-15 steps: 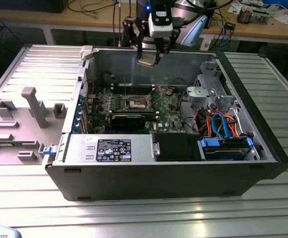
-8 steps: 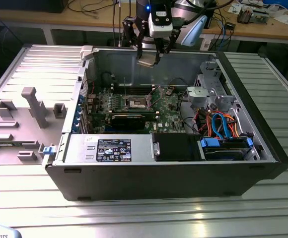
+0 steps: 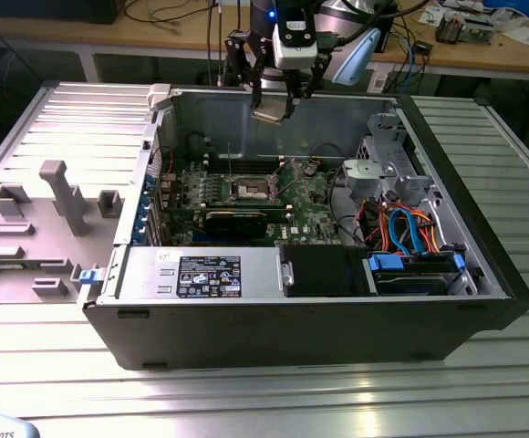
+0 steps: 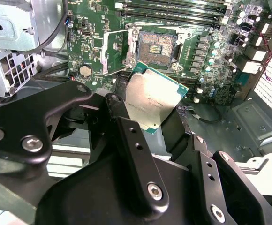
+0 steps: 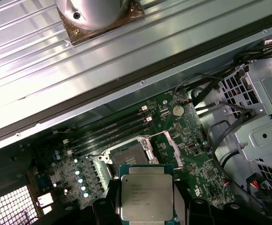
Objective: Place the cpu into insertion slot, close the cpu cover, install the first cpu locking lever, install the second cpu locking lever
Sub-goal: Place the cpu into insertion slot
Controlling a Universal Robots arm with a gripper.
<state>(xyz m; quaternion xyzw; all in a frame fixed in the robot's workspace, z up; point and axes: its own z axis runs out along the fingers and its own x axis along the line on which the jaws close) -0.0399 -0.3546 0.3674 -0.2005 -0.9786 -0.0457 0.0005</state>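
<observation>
- Flat square silver-grey cpu [image 4: 152, 101], green-edged, pinched on opposite sides by black metal gripper [image 4: 147, 112].
- Exterior view: cpu hangs at 12 o'clock from dark square insertion slot [image 3: 250, 189], well apart.
- Thin silver-frame cpu cover [image 4: 119, 51] stands open beside slot.

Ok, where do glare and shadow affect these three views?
Exterior view: bright glare streaks the ribbed table, and the case front wall is dark. First wrist view: the table's ribs glare bright beyond the case. Second wrist view: the cpu lid gleams softly, the insertion slot evenly lit.
</observation>
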